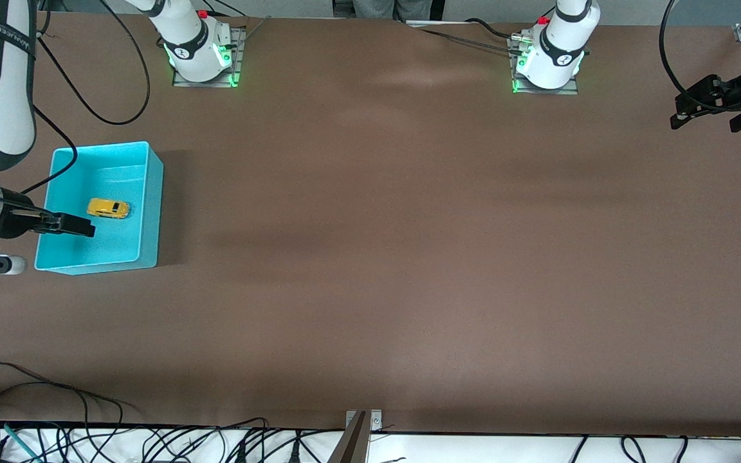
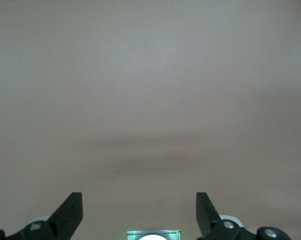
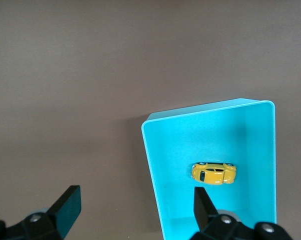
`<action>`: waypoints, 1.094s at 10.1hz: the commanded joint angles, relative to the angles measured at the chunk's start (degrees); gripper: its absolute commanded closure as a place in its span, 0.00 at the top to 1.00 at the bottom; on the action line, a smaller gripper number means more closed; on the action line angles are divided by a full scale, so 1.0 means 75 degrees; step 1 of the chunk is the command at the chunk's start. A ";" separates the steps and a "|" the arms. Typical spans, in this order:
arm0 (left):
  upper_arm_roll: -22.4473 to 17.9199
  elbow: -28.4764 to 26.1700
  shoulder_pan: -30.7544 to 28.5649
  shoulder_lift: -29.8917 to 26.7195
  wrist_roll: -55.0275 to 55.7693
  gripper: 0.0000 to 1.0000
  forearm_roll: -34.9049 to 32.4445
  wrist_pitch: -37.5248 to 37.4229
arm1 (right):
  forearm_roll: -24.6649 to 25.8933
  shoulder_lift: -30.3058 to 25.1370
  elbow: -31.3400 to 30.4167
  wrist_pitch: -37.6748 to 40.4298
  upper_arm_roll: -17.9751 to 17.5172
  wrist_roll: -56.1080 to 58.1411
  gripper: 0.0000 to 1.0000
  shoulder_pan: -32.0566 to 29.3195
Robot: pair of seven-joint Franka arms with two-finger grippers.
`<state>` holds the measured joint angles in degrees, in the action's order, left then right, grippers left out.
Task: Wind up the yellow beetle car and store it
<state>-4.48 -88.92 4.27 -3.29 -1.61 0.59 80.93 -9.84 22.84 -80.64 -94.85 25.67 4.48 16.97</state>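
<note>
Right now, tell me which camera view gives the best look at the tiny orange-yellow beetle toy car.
The right wrist view: the tiny orange-yellow beetle toy car fills more of the picture there, standing on its wheels inside the turquoise plastic bin. The front view shows it smaller in that bin. The left wrist view shows only bare table.

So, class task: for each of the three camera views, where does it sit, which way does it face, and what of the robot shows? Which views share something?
Front view: high across the table, facing both arm bases; shows the right gripper over the turquoise bin and the left gripper, waiting at its table end.
Left wrist view: on the left wrist, facing bare table; its open fingers show.
Right wrist view: on the right wrist, looking down into the bin; open fingers show.
Shared: front and right wrist views show the yellow beetle car in the bin.
</note>
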 commanded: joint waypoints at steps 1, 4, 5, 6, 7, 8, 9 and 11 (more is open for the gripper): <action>0.0023 0.0265 -0.0053 0.0134 -0.0172 1.00 -0.0078 -0.0069 | 0.0082 -0.0045 0.0053 0.0084 0.0011 0.0012 1.00 0.0000; 0.0023 0.0265 -0.0053 0.0134 -0.0172 1.00 -0.0078 -0.0069 | 0.0058 -0.0045 0.0053 0.0073 -0.0048 0.0012 1.00 0.0000; 0.0023 0.0265 -0.0053 0.0134 -0.0172 1.00 -0.0078 -0.0069 | 0.0047 -0.0034 0.0053 0.0073 -0.0048 0.0012 1.00 0.0000; 0.0023 0.0265 -0.0053 0.0134 -0.0172 1.00 -0.0078 -0.0069 | 0.0035 -0.0034 0.0053 0.0073 -0.0037 -0.0012 1.00 -0.0012; 0.0023 0.0265 -0.0053 0.0134 -0.0172 1.00 -0.0078 -0.0069 | 0.0035 -0.0022 0.0053 0.0084 -0.0036 0.0000 1.00 -0.0024; 0.0023 0.0265 -0.0053 0.0134 -0.0172 1.00 -0.0078 -0.0069 | 0.0070 -0.0033 0.0053 0.0107 -0.0048 0.0012 1.00 -0.0024; 0.0023 0.0265 -0.0053 0.0134 -0.0172 1.00 -0.0078 -0.0069 | 0.0058 -0.0034 0.0053 0.0142 -0.0025 0.0023 1.00 -0.0024; 0.0023 0.0265 -0.0053 0.0134 -0.0172 1.00 -0.0078 -0.0069 | 0.0093 -0.0034 0.0053 0.0143 -0.0048 0.0012 1.00 -0.0001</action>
<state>-4.48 -88.92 4.27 -3.28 -1.61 0.59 80.93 -9.84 22.84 -80.64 -94.83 25.55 4.51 16.97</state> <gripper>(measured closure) 0.000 0.000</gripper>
